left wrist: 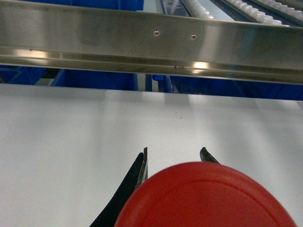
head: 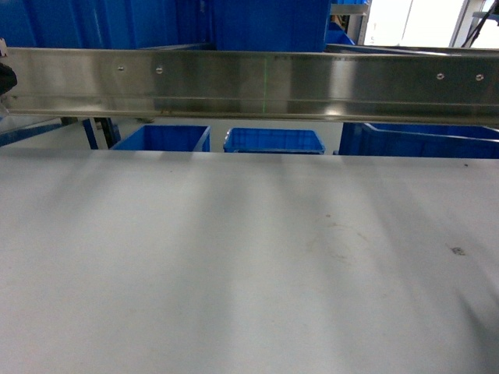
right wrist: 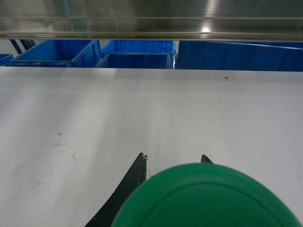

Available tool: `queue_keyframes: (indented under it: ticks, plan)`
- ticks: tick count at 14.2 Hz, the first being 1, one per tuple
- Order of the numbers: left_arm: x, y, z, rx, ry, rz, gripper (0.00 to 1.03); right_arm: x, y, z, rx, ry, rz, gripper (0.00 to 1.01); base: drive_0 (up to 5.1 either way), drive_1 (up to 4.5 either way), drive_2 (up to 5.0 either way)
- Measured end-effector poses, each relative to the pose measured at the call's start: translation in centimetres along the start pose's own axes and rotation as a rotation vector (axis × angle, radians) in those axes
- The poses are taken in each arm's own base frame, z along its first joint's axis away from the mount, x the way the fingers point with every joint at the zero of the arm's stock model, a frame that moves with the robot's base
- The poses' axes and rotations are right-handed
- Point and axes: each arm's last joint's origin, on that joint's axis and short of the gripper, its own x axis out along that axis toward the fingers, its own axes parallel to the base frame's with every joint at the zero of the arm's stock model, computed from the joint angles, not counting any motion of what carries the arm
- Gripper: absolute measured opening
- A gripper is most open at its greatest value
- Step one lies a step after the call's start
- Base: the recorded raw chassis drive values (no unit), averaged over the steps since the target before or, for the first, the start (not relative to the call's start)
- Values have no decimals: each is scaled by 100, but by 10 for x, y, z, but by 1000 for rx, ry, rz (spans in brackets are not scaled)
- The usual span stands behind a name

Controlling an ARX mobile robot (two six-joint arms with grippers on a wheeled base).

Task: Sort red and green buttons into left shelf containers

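A round red button cap (left wrist: 208, 198) fills the bottom of the left wrist view, and my left gripper (left wrist: 174, 154) is shut on it, with both black fingertips showing just past its rim. In the right wrist view a green button cap (right wrist: 208, 201) sits the same way in my right gripper (right wrist: 173, 158), which is shut on it. Both buttons' bodies are hidden. Both grippers hang over the white table (head: 234, 265). Blue crates (head: 164, 139) (head: 274, 141) (right wrist: 52, 51) stand beyond the table's far edge, below a steel rail. Neither gripper shows in the head view.
A long stainless steel rail (head: 249, 82) runs across above the table's far edge, also seen as the rail (left wrist: 151, 45) in the left wrist view. A larger blue crate (head: 425, 140) is at the right. More blue bins (head: 117, 23) stand behind the rail.
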Motion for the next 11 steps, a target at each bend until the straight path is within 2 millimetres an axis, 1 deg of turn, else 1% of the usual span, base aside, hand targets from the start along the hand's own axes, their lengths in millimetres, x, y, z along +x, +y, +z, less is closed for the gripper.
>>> queue_keyframes:
  ticks: [11]
  plan:
    - [0,0,0,0,2,1,26,0,0,0,0,-2,1,27,-502,241,241]
